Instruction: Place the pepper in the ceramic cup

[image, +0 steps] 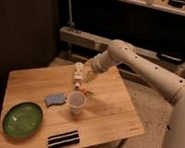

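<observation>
The pepper [82,89] is a tiny orange-red piece lying on the wooden table [111,116], just behind the ceramic cup [76,103]. The cup is small, white and upright near the table's middle. My gripper [88,76] hangs well above the table's back part, right beside a slim white bottle [78,73] and above and right of the pepper. It holds nothing that I can see.
A blue sponge-like piece [55,99] lies left of the cup. A green plate [23,119] sits at the front left. A black striped item [63,139] lies at the front edge. A dark cabinet stands left, and shelving stands behind.
</observation>
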Motion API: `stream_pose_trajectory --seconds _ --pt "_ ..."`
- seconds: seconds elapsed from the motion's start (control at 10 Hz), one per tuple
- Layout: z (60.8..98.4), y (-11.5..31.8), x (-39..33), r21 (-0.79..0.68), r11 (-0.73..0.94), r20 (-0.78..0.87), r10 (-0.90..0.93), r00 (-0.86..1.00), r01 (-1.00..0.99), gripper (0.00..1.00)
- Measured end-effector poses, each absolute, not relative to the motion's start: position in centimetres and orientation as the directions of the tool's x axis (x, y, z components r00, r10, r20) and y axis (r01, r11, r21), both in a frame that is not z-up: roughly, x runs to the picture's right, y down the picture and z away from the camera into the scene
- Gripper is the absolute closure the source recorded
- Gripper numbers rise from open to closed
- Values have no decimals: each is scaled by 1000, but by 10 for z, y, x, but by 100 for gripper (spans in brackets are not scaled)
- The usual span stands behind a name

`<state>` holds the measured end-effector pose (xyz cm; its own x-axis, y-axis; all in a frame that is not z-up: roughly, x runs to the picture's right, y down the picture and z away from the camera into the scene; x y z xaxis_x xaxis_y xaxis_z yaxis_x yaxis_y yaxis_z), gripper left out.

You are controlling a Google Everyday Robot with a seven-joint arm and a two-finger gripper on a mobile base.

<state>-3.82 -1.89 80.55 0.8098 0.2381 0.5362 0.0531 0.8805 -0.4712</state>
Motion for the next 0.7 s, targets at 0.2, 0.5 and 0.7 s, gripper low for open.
stream_pose_trajectory --seconds 0.2,0.5,0.7 --pt "818 -6 -46 -486 866 552 201 809 117 35" --pt "829 16 -43 -532 828 549 180 816 175 35" --pt "829 33 -37 -565 798 547 173 819 208 35"
